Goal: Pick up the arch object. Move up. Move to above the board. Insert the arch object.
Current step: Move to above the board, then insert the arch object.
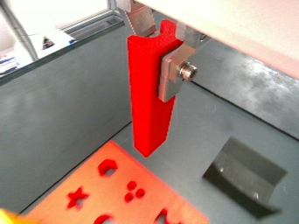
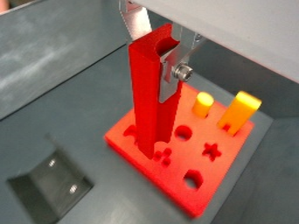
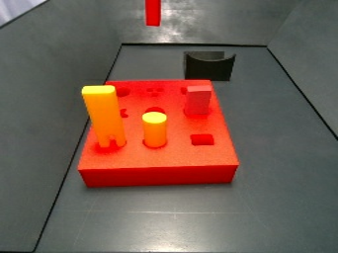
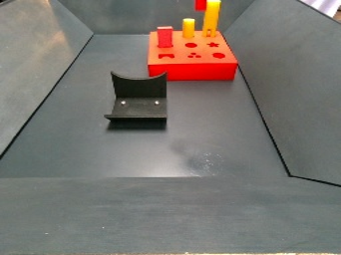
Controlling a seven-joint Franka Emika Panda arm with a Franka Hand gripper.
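The arch object (image 2: 153,96) hangs upright, long axis vertical, pinched near its top between the gripper (image 2: 165,59) fingers above the board (image 2: 176,162). The board carries an orange block (image 3: 99,117), yellow peg (image 3: 154,129) and red peg (image 3: 199,98). The fixture (image 4: 138,100) stands at the board's 7 o'clock in a side view.

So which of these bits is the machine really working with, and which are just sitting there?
In use:
- arch object, the slim red bar clamped in the gripper, hanging in the air
- board, the red slab with shaped holes

Just there:
- tall yellow-orange block, yellow peg and red peg, all standing on the board
- fixture on the floor, apart from the board
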